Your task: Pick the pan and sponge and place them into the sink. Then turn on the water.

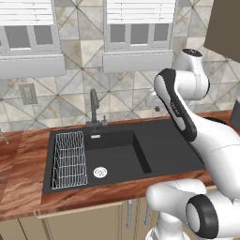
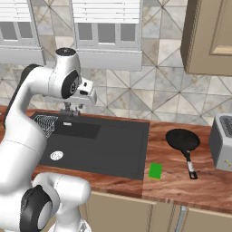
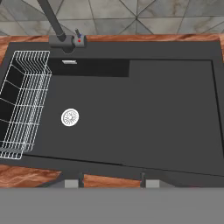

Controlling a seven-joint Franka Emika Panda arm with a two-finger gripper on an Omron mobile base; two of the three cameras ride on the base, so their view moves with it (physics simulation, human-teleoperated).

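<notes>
The gripper (image 3: 111,183) is held high above the sink (image 3: 175,109), fingers spread apart and nothing between them. The basin holds neither task item; no water is seen at the faucet (image 1: 94,107). The pan (image 2: 182,139) and the sponge (image 2: 155,171) lie on the wooden surface (image 2: 181,181) right of the sink, sponge just beside the rim. The pan is judged best taken by its handle, approached from above.

Matte black sink (image 1: 164,150) with a white wire rack (image 1: 69,159) and silver drain (image 3: 70,117); reddish wood-grain counter (image 2: 181,176); black pan (image 2: 182,139); bright green sponge (image 2: 155,171) (plain, no pattern); grey-beige triangle-tiled wall (image 1: 70,101).
</notes>
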